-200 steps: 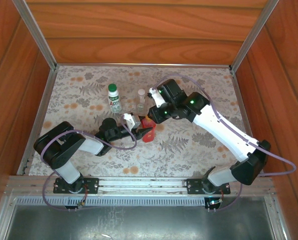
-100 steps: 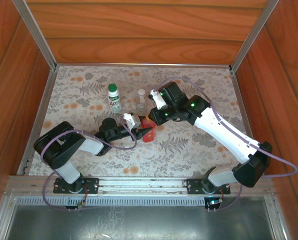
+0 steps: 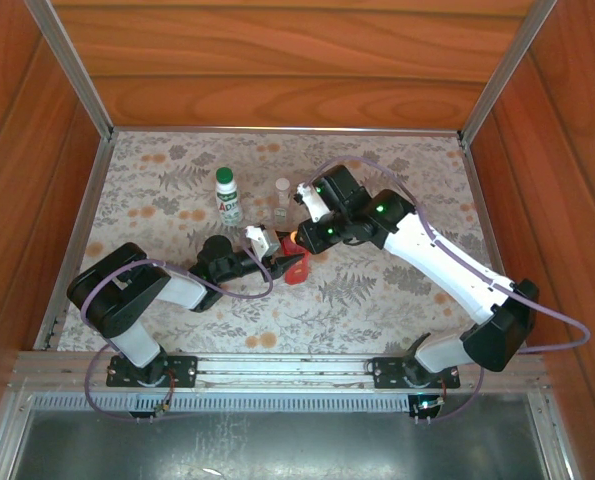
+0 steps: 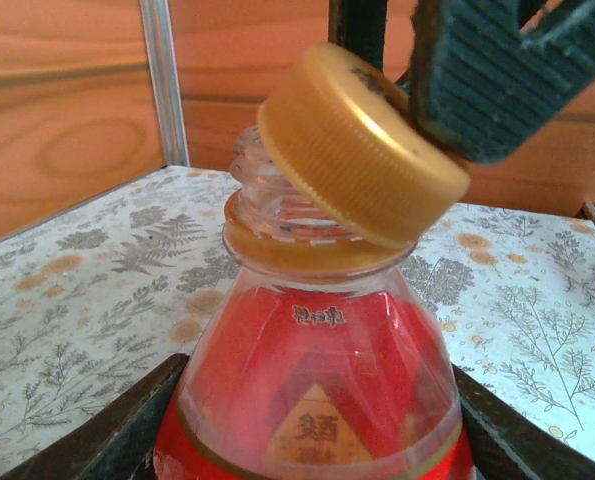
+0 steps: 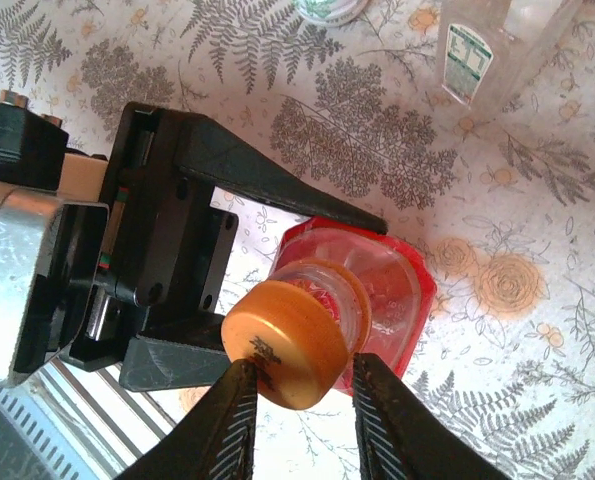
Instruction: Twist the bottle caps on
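Jaws of the left gripper (image 3: 288, 265) were seen closed on the body of the red bottle (image 4: 317, 380), which was held upright near the middle of the patterned mat (image 3: 377, 295). The right gripper (image 5: 302, 372) was part open, its fingertips against the top of the orange cap (image 4: 362, 145). The cap was tilted over the bottle's threaded neck, with the threads left bare on one side. Chinese characters were printed on the red label, one of them on a yellow triangle. A small dark mark on the cap's top could not be read. Behind, green lettering beginning "Ap" was made out on the white bottle (image 3: 227, 203). The clear bottle (image 5: 487, 45) carried a label printed too small to read.
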Controlling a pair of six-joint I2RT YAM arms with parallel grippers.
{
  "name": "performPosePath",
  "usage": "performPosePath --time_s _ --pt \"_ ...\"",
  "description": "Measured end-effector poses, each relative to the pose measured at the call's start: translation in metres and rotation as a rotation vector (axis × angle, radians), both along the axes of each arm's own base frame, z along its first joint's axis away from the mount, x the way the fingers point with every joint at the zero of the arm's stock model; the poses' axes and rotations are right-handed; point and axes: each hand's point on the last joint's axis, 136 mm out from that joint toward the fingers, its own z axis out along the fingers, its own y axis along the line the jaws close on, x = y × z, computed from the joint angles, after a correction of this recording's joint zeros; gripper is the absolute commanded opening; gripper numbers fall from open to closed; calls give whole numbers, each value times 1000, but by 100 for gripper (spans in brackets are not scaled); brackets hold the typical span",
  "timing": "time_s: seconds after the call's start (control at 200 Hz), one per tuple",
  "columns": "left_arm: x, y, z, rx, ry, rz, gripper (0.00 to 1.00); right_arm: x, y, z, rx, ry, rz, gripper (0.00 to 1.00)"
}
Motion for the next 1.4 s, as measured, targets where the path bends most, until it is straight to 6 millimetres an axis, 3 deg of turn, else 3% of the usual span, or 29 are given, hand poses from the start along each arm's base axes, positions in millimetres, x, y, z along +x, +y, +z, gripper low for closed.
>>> performPosePath --time_s 1.399 --pt "-1 0 0 0 -1 -8 58 23 3 12 -7 -73 -51 29"
